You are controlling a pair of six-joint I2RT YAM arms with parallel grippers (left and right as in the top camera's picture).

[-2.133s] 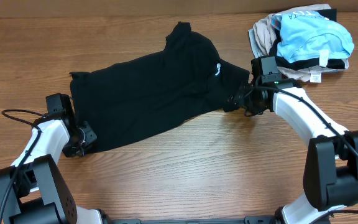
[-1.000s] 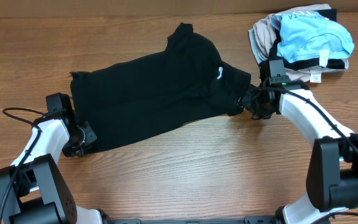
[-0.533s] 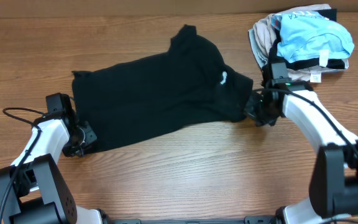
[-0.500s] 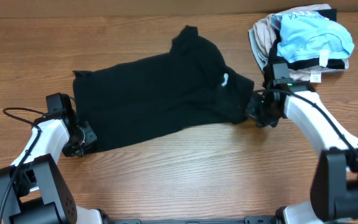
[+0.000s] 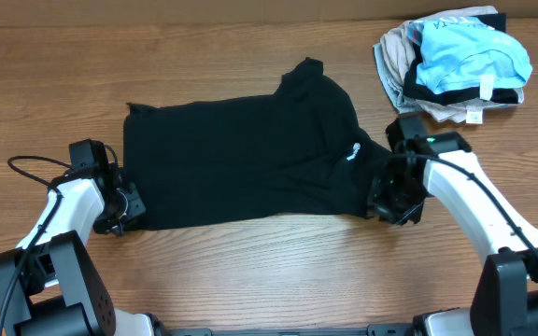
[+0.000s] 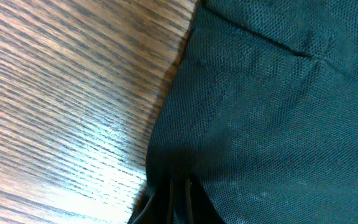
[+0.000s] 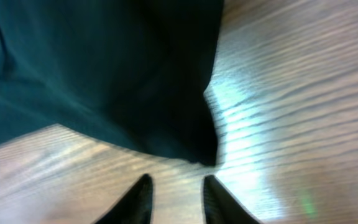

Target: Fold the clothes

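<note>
Your black clothes [image 5: 250, 159] lie flat in the middle of the table [image 5: 278, 271]. Their long side runs left to right, between your two arms. Your left gripper [image 5: 125, 202] is at the near left corner, pinched tight on the cloth. Your right gripper [image 5: 389, 198] is at the near right corner. Its fingers are apart and hold nothing, and the cloth edge lies just past its tips. Each arm is close to its own end.
</note>
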